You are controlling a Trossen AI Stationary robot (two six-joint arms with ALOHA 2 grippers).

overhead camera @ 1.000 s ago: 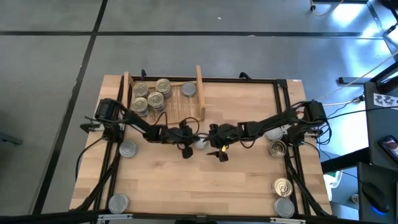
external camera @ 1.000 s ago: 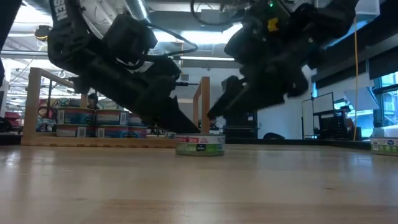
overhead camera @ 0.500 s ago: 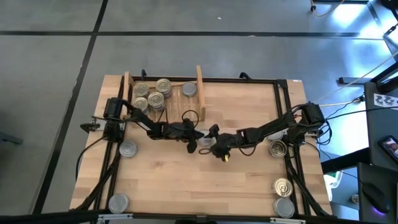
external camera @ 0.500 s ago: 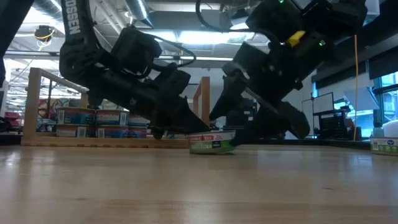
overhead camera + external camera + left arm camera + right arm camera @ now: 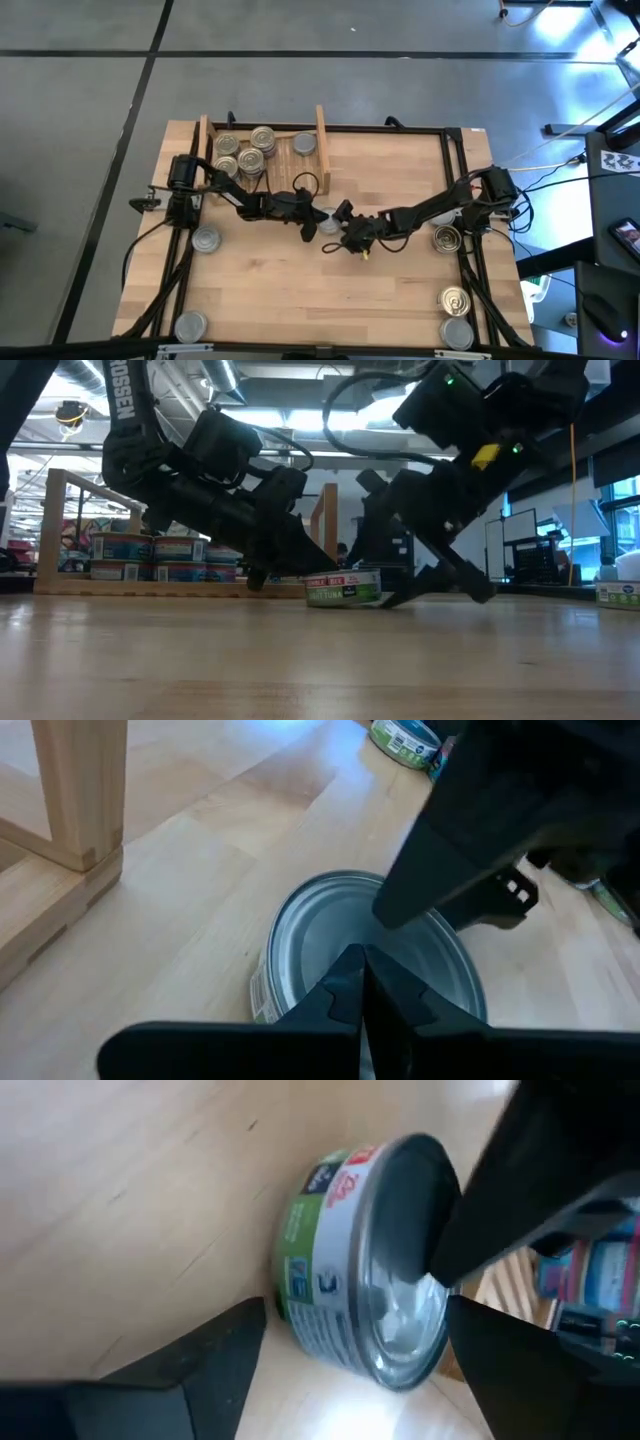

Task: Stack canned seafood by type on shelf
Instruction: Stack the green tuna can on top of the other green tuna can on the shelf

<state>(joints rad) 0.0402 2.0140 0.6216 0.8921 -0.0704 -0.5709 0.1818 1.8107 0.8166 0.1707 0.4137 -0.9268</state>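
Grey-topped can (image 5: 327, 224) between the open right pincer's (image 5: 350, 1350) fingers.

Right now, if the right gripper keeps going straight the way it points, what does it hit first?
The grey-topped can sits directly between the right gripper's open fingers. Beyond it, the shut left gripper is pressed against the can's top. Depth is hard to judge.

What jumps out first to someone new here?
Both arms meet mid-table over one grey-topped can: the shut left gripper presses on its lid while the open right gripper straddles it. Behind them, the shelf already holds stacked cans.
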